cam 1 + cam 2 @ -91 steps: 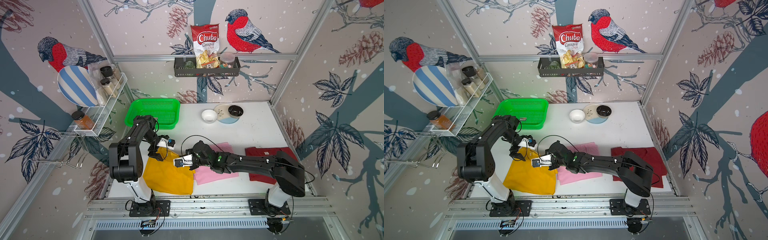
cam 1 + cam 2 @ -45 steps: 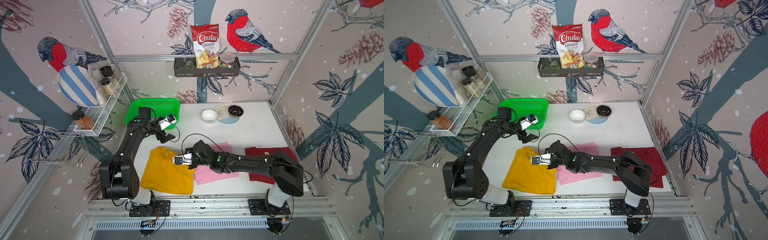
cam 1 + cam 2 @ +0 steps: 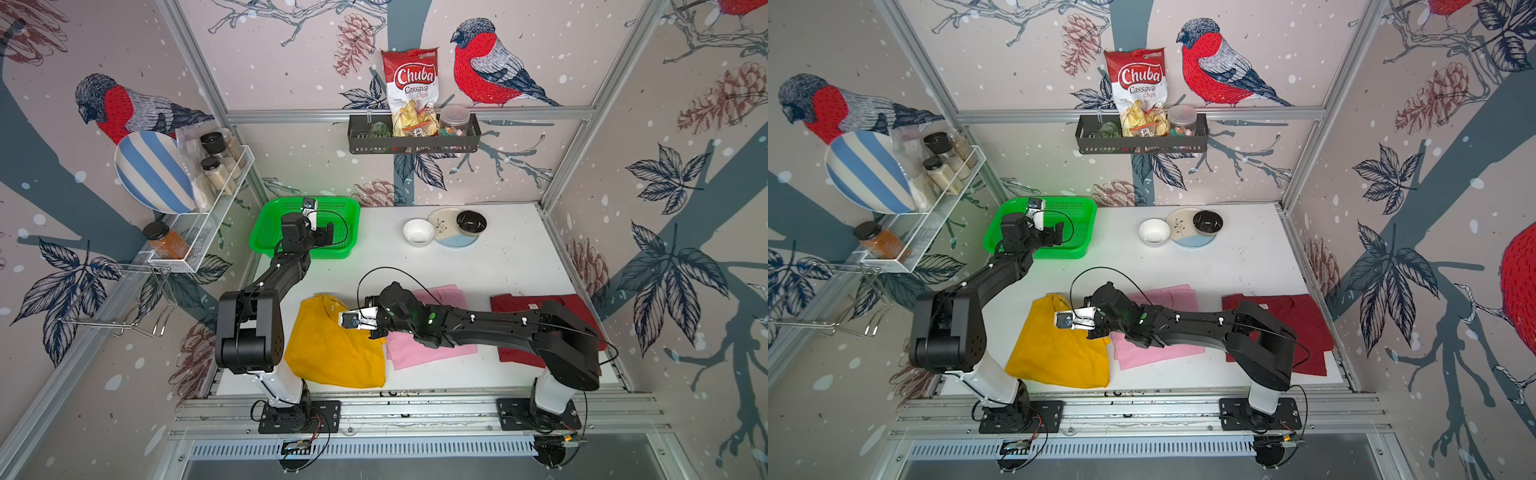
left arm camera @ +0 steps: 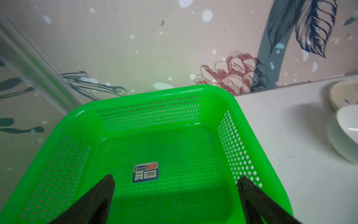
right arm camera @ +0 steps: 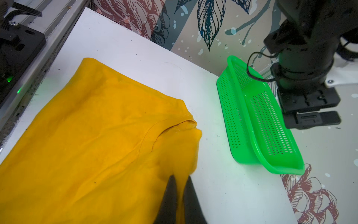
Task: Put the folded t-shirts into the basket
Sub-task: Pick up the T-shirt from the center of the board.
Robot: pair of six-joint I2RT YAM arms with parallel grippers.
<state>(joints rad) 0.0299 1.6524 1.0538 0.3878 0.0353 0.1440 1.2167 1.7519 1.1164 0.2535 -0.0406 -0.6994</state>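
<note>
The walls here have red birds and leaves painted on them, and a white counter [image 3: 498,266] sits between them. At the far left of the counter is the green basket [image 3: 262,232], with a small sticker [image 4: 145,172] on its bottom. The left gripper [image 4: 174,179] hangs over the basket with its jaws spread wide and nothing between them.

All three shirts lie on the counter, outside the basket, in a row along the near edge. The yellow shirt [image 3: 332,349] is at the left. The pink shirt [image 3: 432,355] is just beside it in the middle. The dark red shirt [image 3: 515,301] is at the right, apart from the pink one.

The right arm reaches from the right, across the pink shirt. The right gripper [image 5: 181,178] is clenched on the far right edge of the yellow shirt, and we see cloth bunched between its jaws. That edge looks a little lifted, but we cannot be sure.

At the far side, right of the basket, a white bowl [image 3: 418,231] sits just beside a plate [image 3: 440,226] that has a dark bowl [image 3: 471,220] on it.
</note>
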